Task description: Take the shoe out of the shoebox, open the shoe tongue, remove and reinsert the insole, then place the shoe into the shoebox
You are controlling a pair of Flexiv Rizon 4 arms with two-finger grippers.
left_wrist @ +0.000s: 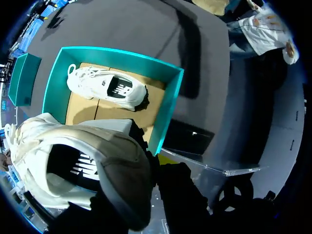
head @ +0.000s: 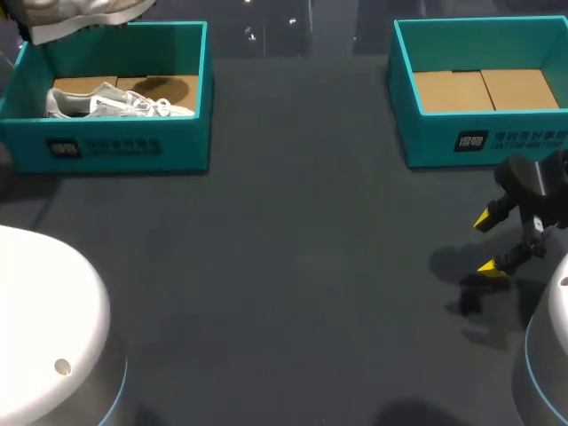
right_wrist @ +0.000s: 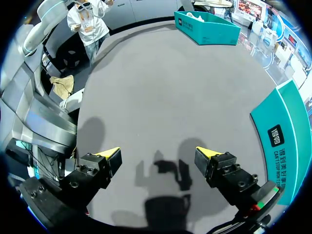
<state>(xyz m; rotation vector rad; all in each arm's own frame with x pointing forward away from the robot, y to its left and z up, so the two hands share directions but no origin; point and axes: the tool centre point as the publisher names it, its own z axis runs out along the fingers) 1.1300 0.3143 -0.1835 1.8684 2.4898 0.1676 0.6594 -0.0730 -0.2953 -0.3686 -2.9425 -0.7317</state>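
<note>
A white shoe with a dark logo hangs above the left teal shoebox, close under my left wrist. Its sole shows at the head view's far left edge. My left gripper is shut on this shoe, and one yellow fingertip shows beside it. A second white shoe stands upright on the cardboard floor of that box, seen from above in the left wrist view. My right gripper hovers open and empty over bare table in front of the right shoebox.
The right shoebox holds only its cardboard floor and stands beside my right gripper. Dark table stretches between the two boxes. The white rounded bases of my arms sit at the near corners.
</note>
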